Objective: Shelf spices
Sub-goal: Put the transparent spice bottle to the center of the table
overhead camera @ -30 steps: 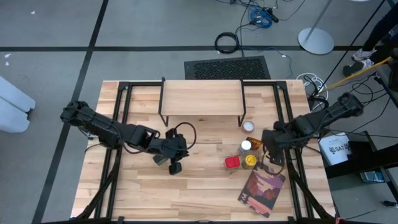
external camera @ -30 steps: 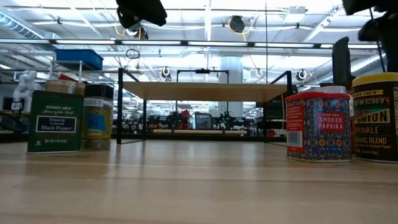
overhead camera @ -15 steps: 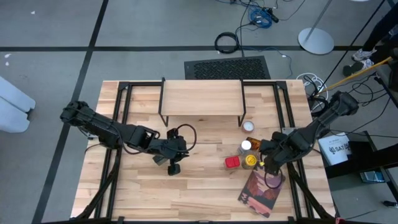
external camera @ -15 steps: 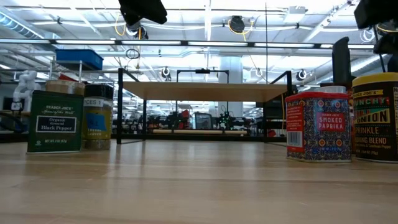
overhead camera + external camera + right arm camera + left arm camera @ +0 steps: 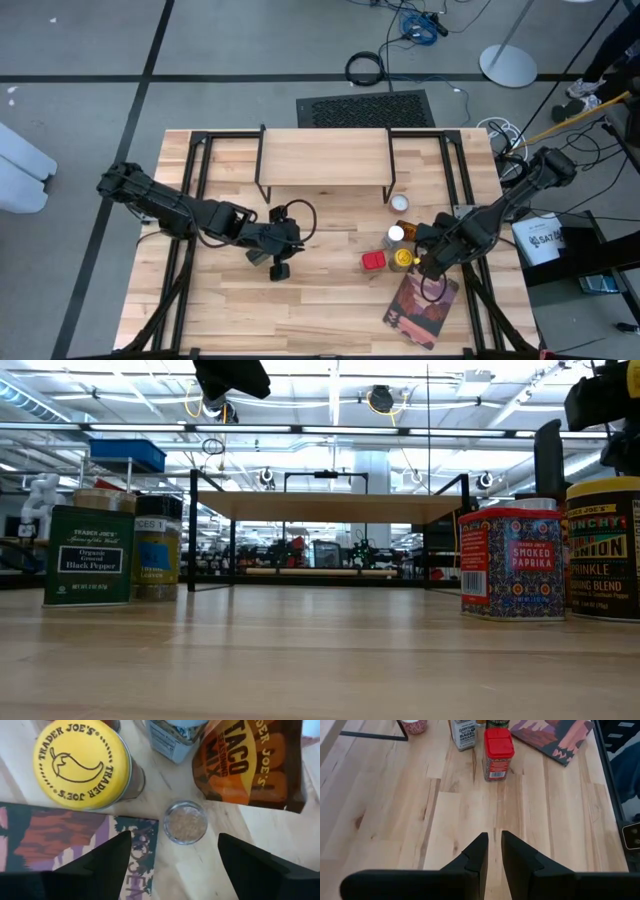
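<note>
- right gripper (image 5: 170, 855): fingers (image 5: 95, 862) spread wide, nothing between them. it hangs over the spice cluster, well off the shelf's right leg, on the side away from the shelf top.
- straight below the gap btw its fingers: small clear jar (image 5: 185, 822) w/ tan grains, standing on bare wood, not touched.
- beside that jar: yellow-lid jar (image 5: 80, 762) w/ chili-pepper mark; orange taco mix pack (image 5: 250, 762); a grey-labelled jar (image 5: 172, 737), only partly in view.
- book (image 5: 420, 305) w/ reddish-purple cover lies flat, its edge just beside the small clear jar and under the right gripper's one finger, further from the shelf than the spices.
- left gripper (image 5: 491, 851): fingers nearly together, thin gap only, holding nothing. it hangs high over bare table (image 5: 230, 300), out in front of the shelf's left half, well apart from the spices.
- ahead of the left gripper: red-top paprika tin (image 5: 498, 752) upright; bagel sesame jar (image 5: 463, 731) just beside it, nearer the shelf; a pink-rimmed small jar (image 5: 414, 725) next to the shelf's leg.
- shelf (image 5: 325, 158): pale plank top on thin black legs, at the table's far edge, middle. nothing on its top.
- high view: white-top jar (image 5: 400, 203) just off the shelf's right leg; the rest of the cluster a bit further out from it.
- low view: black pepper tin (image 5: 88, 555) and a yellow-green jar (image 5: 158, 558) stand together, apart from the paprika tin and the onion blend jar (image 5: 604, 550).
</note>
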